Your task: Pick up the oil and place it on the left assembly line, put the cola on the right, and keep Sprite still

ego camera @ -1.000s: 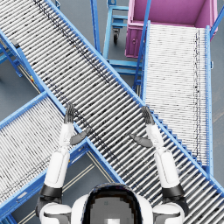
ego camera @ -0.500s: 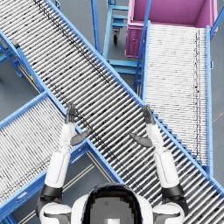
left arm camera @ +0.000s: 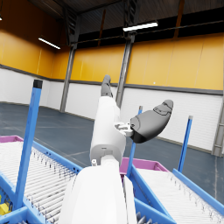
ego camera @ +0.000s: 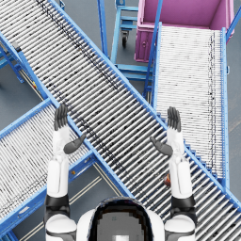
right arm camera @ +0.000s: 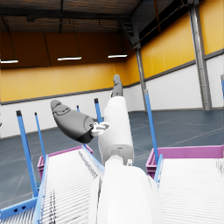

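I have both hands raised over the belts, and neither holds anything. My left hand hangs over the blue rail where the left belt meets the middle belt. Its fingers are straight and apart, pointing far, with the thumb out to the right. My right hand mirrors it over the right side of the middle belt, fingers straight and apart, thumb out to the left. The two hands are well apart. Each wrist view shows the thumb splayed off from the fingers with nothing between them.

The middle belt runs on a slant from far left to near right. The right belt runs from its right side toward the far end, where a pink bin sits.

I cannot tell where the oil, the cola or the Sprite are. A small orange-red thing shows on the middle belt just beside my right forearm, mostly hidden and too small to name. In the left wrist view a yellow bit shows low by a blue frame, and I cannot tell what it is either.
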`<state>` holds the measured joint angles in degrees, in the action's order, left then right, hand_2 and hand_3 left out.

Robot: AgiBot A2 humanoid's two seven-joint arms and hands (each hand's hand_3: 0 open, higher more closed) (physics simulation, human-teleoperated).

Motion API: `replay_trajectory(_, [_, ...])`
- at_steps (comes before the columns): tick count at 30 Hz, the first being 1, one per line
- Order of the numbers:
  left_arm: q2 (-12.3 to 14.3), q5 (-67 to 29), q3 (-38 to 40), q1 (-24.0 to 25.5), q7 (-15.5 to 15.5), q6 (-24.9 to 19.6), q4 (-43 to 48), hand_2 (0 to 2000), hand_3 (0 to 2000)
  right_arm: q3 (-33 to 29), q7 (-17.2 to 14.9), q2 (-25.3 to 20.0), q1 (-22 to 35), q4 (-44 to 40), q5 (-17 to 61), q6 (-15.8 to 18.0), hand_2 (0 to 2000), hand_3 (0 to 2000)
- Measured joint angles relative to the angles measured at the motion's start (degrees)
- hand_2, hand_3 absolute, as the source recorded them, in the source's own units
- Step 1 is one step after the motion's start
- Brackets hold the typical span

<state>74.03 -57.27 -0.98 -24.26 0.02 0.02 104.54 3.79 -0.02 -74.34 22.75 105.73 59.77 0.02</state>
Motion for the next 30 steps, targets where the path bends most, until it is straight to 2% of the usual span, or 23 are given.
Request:
replay_trajectory(1, [0.1,0.0,0.8,-0.4,0.0,0.0,0.1,0,0,-0.7,0.0,-0.2,0.3,0.1,2.5,0.0,0,0])
replay_trajectory(7, [0.6,-15.2,4.2,-2.3,0.0,0.0,0.7,0,0,-3.2,0.0,-0.9,1.5,0.9,17.9,0.0,0,0])
replay_trajectory(10, [0.7,-19.3,5.1,-3.5,0.0,0.0,0.9,0,0,-4.1,0.0,-1.2,2.3,0.8,22.0,0.0,0,0])
replay_trajectory(19, [0.9,-21.6,6.8,-6.5,0.0,0.0,0.6,0,0,-7.4,0.0,-1.8,4.4,-0.7,24.2,0.0,0,0])
replay_trajectory(30, [1.6,-21.7,7.0,-5.6,0.0,0.0,1.1,0,0,-9.5,0.0,-2.4,3.4,-0.9,24.3,0.0,0,0])
